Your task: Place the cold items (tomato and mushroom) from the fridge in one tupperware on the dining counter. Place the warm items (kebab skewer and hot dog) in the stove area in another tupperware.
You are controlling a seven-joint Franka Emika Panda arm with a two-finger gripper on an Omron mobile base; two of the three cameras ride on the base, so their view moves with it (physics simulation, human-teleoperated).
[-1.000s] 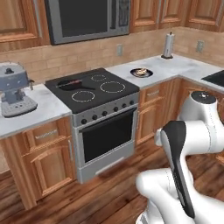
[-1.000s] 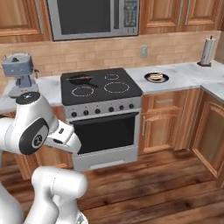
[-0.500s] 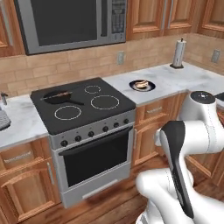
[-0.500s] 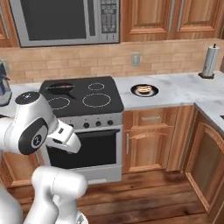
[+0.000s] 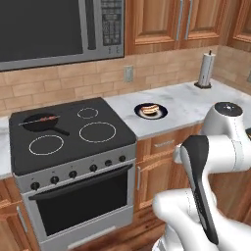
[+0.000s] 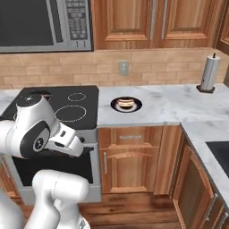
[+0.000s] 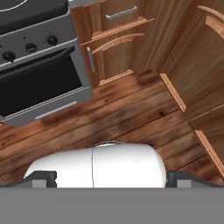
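Left base view: a black stove top (image 5: 73, 135) is shown set in a grey oven (image 5: 78, 196), with white marble worktop (image 5: 191, 105) to its right and wooden cabinets above and below.
Kebab skewer: a thin row of red and dark chunks (image 5: 41, 118) is seen lying across a small black pan (image 5: 39, 123) on the rear left burner; it is too small for the chunks to be told apart.
Hot dog: a tan bun with a reddish filling (image 5: 149, 109) is seen resting on a dark round plate (image 5: 151, 111) on the worktop just right of the stove.
Right base view: the same hot dog (image 6: 126, 103) on its plate (image 6: 126, 104) is shown between the stove top (image 6: 76, 105) and the corner of the worktop (image 6: 179, 105); the pan is largely hidden behind the white arm (image 6: 40, 129).
Paper towel roll: an upright white roll on a dark stand (image 5: 206, 69) is placed at the back of the worktop, well apart from the plate.
Microwave: a grey unit with a dark door (image 5: 54, 29) is mounted above the stove.
Arm: the white links (image 5: 215, 162) are folded low in front of the base cabinets.
Hand view: the oven door (image 7: 39, 83), a cabinet drawer (image 7: 116, 22) and the wooden floor (image 7: 118, 118) are looked down upon.
Gripper: only the two dark finger tips (image 7: 43, 178) are visible at the lower corners, set far apart with nothing held between them.
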